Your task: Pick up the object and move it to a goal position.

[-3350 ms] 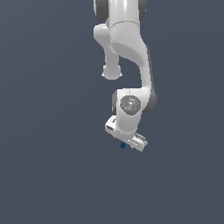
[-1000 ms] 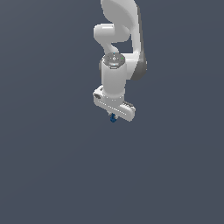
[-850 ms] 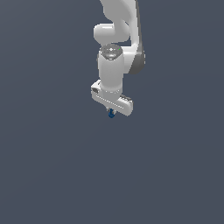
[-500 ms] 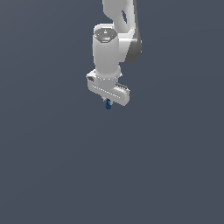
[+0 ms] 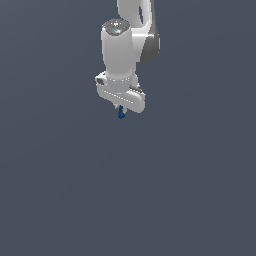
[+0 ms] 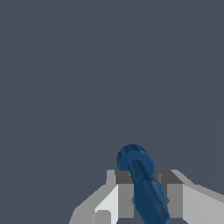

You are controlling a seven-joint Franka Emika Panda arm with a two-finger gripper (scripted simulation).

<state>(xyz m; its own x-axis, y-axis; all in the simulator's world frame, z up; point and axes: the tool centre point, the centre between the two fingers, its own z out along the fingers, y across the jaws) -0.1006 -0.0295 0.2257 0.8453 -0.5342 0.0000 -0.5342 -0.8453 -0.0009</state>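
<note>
From the exterior view I see the white arm (image 5: 122, 50) reaching down, its pincer (image 5: 120, 112) gripping the dark blue lump (image 5: 120, 114), which pokes out just beneath it. On the wrist view, the lump (image 6: 143, 183) sits clamped between both fingers (image 6: 125, 194), its rounded end sticking out past their tips.

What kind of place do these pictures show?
Most likely a bare simulated scene: a flat grey background, a smooth white robot arm, and its gripper holding a dark blue object.
</note>
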